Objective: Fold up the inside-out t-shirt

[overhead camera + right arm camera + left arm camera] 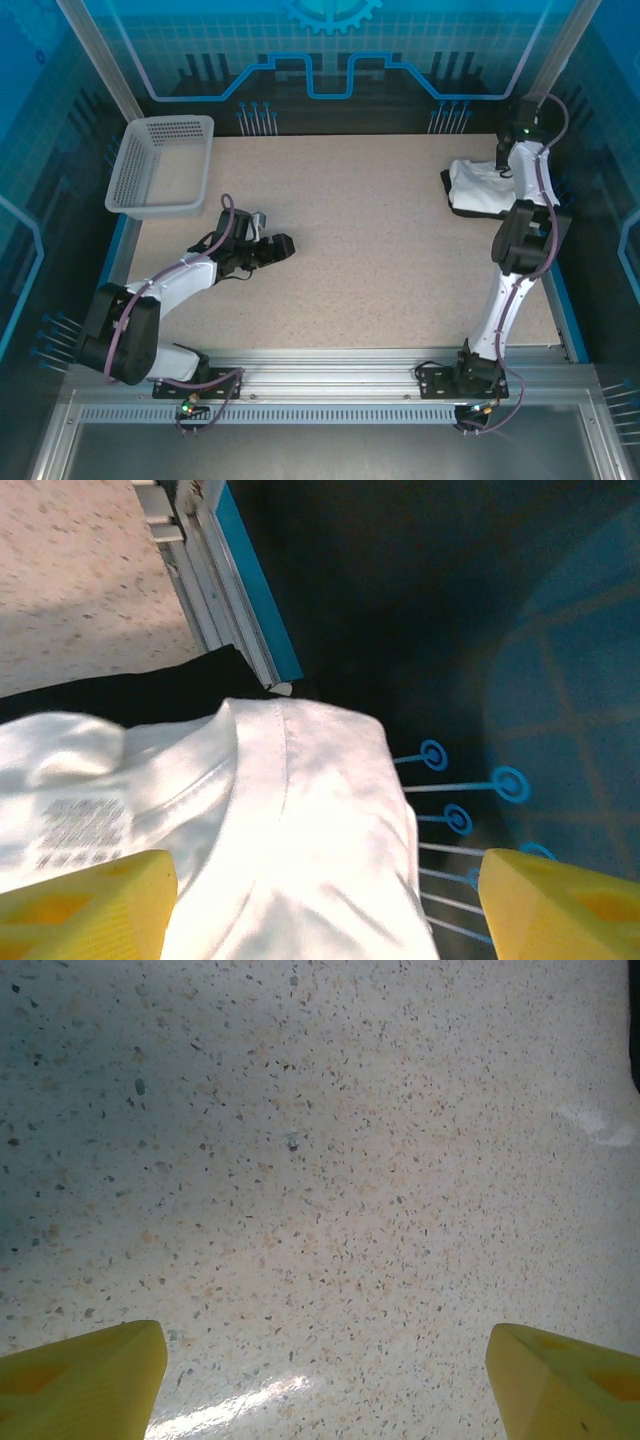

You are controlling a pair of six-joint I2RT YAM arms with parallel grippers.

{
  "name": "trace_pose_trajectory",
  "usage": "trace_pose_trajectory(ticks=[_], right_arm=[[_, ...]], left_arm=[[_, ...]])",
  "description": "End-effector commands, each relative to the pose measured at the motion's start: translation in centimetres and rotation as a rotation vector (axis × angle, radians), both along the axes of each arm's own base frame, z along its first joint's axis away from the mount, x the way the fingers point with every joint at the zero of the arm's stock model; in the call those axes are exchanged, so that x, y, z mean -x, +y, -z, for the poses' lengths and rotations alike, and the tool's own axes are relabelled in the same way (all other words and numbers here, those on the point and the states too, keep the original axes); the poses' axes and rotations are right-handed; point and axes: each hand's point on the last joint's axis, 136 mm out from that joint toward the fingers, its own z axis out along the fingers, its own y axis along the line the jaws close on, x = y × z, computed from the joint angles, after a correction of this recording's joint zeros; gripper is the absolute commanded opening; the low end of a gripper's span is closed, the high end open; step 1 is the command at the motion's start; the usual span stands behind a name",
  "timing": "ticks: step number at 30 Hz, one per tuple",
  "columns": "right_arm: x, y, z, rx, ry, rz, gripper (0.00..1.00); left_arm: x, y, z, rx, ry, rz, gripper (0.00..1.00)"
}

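The inside-out t-shirt [478, 186] is a white bundle at the table's back right, resting on a black folded garment [462, 208]. My right gripper [507, 163] hangs just over it at the end of the outstretched right arm. In the right wrist view the t-shirt [300, 820] shows its collar seam and a printed label [85, 830]. It lies below my right gripper [325, 910], whose yellow fingers [90, 905] stand wide apart, open. My left gripper [283, 246] is low over bare table at centre left. In the left wrist view it [325, 1385] is open with nothing between the fingers [80, 1380].
A white mesh basket [160, 165] stands at the back left corner. The black garment [150, 685] reaches the table's right edge, where an aluminium rail with a blue strip [230, 600] borders the dark enclosure wall. Speckled tabletop [380, 250] spreads between the arms.
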Motion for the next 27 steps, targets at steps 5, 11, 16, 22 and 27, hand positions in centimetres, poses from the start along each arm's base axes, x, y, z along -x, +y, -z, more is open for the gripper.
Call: trace_pose_trajectory(ticks=[5, 11, 16, 22, 27], right_arm=[[3.2, 9.0, -7.5, -0.12, -0.205, -0.143, 0.81], [8.9, 19.9, -9.1, -0.131, -0.308, -0.394, 0.87], [14.9, 24.5, -7.3, -0.193, -0.415, -0.499, 1.0], [17.7, 24.2, -1.5, -0.19, -0.528, -0.522, 1.0], [17.7, 23.5, 1.9, -0.154, -0.567, -0.519, 1.0]], left_arm=[[0.2, 0.6, -3.3, -0.021, -0.117, -0.002, 0.87], [0.2, 4.3, -7.0, -0.145, -0.295, -0.125, 0.91], [0.8, 9.4, -8.7, -0.343, -0.449, -0.295, 0.99], [0.9, 13.8, -8.9, -0.49, -0.563, -0.483, 0.99], [-0.4, 15.6, -8.5, -0.683, -0.67, -0.499, 0.99]])
